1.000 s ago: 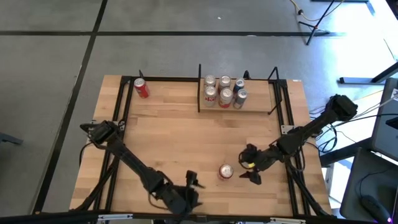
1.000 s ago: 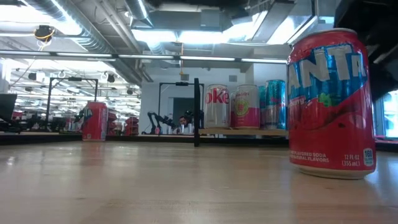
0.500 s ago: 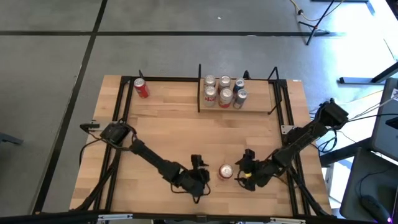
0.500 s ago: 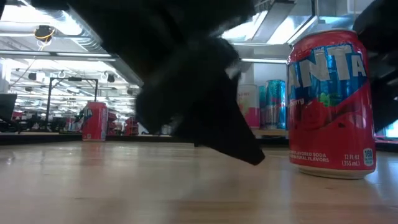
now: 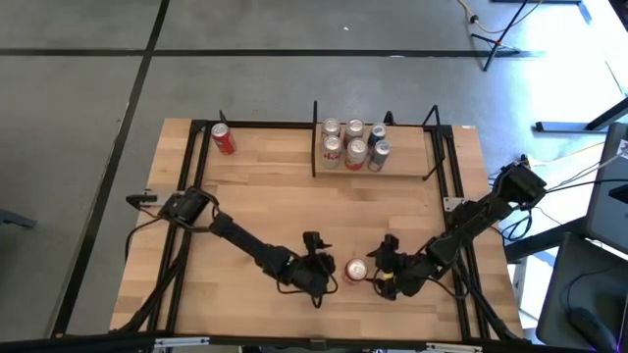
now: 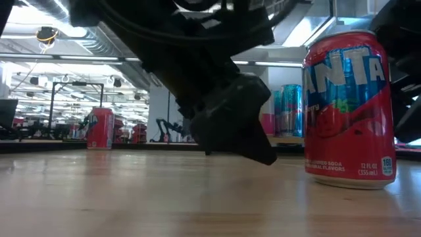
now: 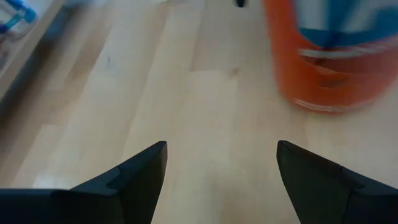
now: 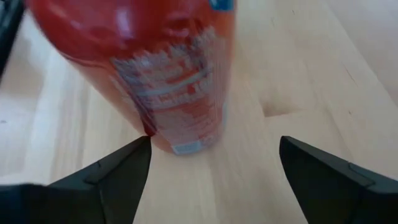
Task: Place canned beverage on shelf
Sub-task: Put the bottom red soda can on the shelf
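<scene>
Compared with a second ago, the left arm has swung in from the table's (image 5: 255,211) near edge toward the middle, so the left hand (image 5: 324,275) now sits just left of the red Fanta can (image 5: 355,272), and the right arm has slid in a bit closer on the can's other side, putting the right hand (image 5: 381,279) just beside it. The can itself hasn't budged, it's upright on the table near the front edge, well apart from the shelf (image 5: 402,163) at the back. Both hands are spread wide and holding nothing: in the left wrist view the dark fingers (image 7: 140,174) stand apart with bare wood between them and the can off ahead to one side, and in the right wrist view the fingers (image 8: 121,171) are parted with the can right in front, not quite between them as far as I can tell. On the shelf there are six cans (image 5: 353,143) in two rows, and a lone red can (image 5: 223,138) stands at the table's far left corner. In the low view the near can reads "FANTA", plus "FLAVORED SODA" and "12 FL OZ" lower down.
</scene>
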Controlling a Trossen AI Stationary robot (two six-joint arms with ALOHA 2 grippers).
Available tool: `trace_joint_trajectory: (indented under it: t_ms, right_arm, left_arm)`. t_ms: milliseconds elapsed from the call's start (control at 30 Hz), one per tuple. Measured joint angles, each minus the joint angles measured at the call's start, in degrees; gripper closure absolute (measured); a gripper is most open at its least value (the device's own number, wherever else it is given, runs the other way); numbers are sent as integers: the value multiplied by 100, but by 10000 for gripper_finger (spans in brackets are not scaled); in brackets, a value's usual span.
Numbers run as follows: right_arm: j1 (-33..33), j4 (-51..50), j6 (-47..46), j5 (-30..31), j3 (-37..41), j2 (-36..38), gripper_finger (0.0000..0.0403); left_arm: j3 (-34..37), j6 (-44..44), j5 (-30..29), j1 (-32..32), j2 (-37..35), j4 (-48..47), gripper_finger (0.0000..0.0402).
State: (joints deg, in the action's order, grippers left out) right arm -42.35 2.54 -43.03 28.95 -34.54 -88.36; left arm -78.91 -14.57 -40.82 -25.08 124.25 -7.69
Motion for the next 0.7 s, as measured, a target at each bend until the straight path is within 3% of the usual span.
trace_joint_trajectory:
  t_ms: [267,467,700]
  right_arm:
    - [-4,191,161,256,0,0,64]
    - [0,164,149,442,0,0,64]
    - [-9,92,153,620,0,0,64]
  left_arm:
    - [0,129,519,117,0,331,113]
    - [0,595,1360,-41,0,1005,113]
    - [4,750,1399,-194,0,1102,113]
